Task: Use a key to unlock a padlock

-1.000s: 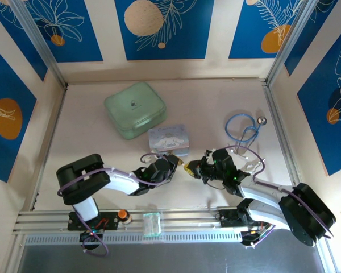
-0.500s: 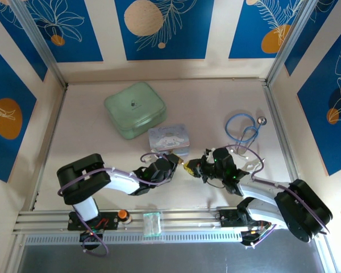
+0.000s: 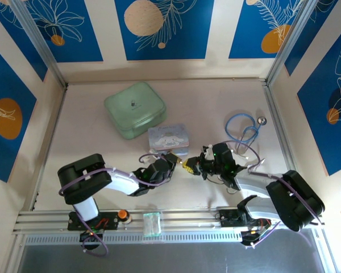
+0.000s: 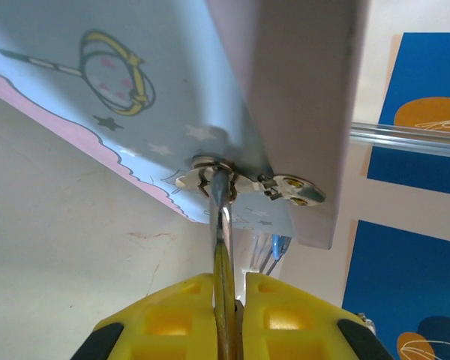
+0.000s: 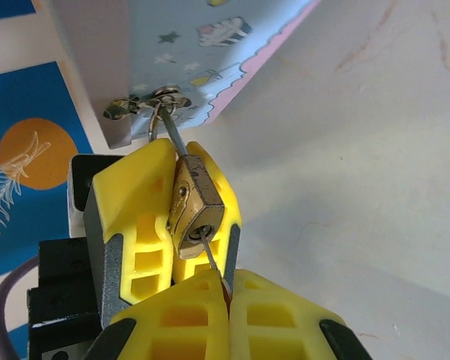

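The small brass padlock [image 5: 195, 214] hangs by its thin silver shackle [image 4: 219, 201] from the hasp [image 5: 163, 97] of the pale blue tin [image 3: 168, 138]. My left gripper [image 4: 229, 281] is shut on the padlock body, whose edge shows between the yellow fingers [image 5: 131, 217]. My right gripper [image 5: 229, 279] is shut on the key [image 5: 212, 259]. The key's thin blade points up into the keyhole on the padlock's underside. In the top view the two grippers [image 3: 176, 161] [image 3: 194, 166] meet tip to tip just in front of the tin, with the padlock [image 3: 187, 165] between them.
A pale green square case [image 3: 135, 109] lies behind the tin to the left. A blue looped cable [image 3: 241, 128] with a round metal end lies at the right, close behind the right arm. A small clear box [image 3: 152, 223] sits on the front rail.
The right arm's elbow has swung a little to the left and its wrist has edged up toward the tin. The left arm and both grips are unchanged.
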